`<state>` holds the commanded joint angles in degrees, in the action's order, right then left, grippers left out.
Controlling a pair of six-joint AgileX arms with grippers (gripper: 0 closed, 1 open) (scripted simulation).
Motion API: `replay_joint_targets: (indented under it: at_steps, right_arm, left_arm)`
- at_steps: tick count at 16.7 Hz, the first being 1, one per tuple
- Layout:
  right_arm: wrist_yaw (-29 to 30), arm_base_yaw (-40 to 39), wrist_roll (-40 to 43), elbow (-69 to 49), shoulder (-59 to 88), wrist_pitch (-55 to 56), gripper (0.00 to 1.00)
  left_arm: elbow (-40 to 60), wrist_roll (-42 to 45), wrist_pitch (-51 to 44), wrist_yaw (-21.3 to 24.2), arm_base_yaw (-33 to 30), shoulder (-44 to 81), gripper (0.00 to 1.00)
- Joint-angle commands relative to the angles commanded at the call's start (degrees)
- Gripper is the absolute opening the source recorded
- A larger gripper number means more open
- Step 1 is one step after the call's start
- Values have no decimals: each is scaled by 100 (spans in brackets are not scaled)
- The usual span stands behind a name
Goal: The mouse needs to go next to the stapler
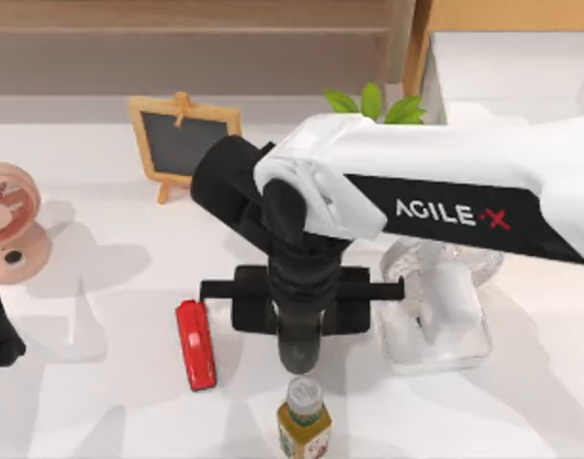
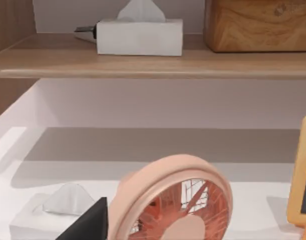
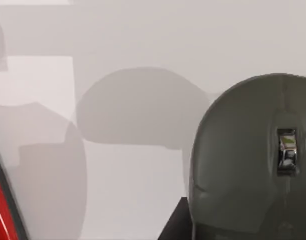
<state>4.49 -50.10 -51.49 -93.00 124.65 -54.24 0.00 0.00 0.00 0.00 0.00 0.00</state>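
White table (image 1: 100,402): our right gripper (image 3: 233,220) held the mouse (image 3: 248,150); we advised lowering gently beside the stapler (image 1: 196,344), mid-frame.

My right arm (image 1: 435,191) wore a glossy white shell with a black band — white "AGILE·X" lettering, the X red — ending in a ribbed black wrist (image 1: 296,287).

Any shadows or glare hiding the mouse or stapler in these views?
Top view: the right arm covers the mouse; the stapler is evenly lit with a glossy highlight. Right wrist view: soft grey shadows lie on the table, the mouse is close and cut by the frame, its scroll wheel glints. Left wrist view: soft shadow beneath the shelf.
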Motion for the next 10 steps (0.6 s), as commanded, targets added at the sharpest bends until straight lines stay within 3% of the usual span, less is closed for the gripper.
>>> replay_joint_targets:
  at_steps: [9,10]
  right_arm:
    - [0,0,0,0,0,0,98]
    - [0,0,0,0,0,0,100]
  left_arm:
    - [0,0,0,0,0,0,100]
    - [0,0,0,0,0,0,100]
